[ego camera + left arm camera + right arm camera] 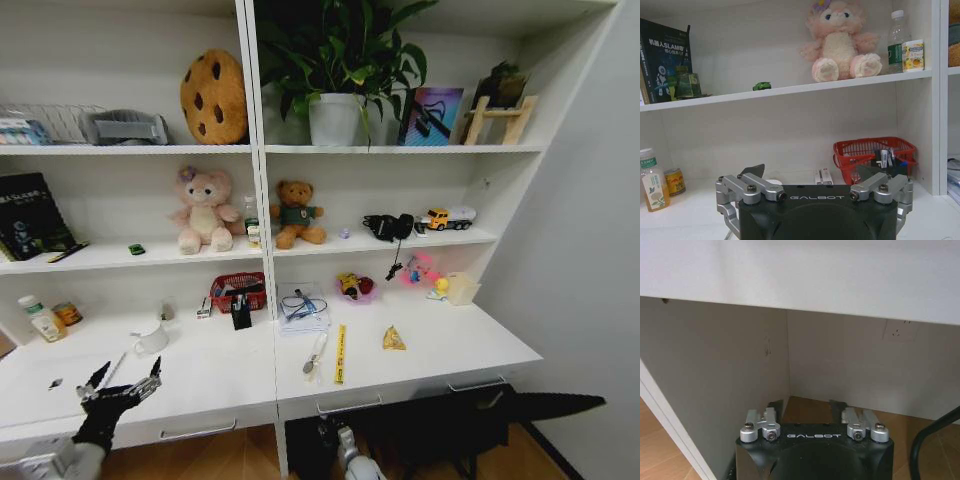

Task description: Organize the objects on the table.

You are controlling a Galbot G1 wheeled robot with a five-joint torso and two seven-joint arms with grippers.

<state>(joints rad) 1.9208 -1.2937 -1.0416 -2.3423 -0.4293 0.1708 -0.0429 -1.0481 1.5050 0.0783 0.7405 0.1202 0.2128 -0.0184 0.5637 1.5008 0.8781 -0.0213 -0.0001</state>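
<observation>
Table (200, 375) clutter: red basket (239, 291) behind mug (152, 340).

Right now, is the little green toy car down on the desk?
No, the green toy car sits on the shelf beside the pink plush.

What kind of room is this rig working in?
Probably a study or home-office mock-up: a long white desk built under white wall shelves that hold a book, plush toys and a potted plant. The left gripper hovers open over the desk; the right gripper sits below it.
</observation>
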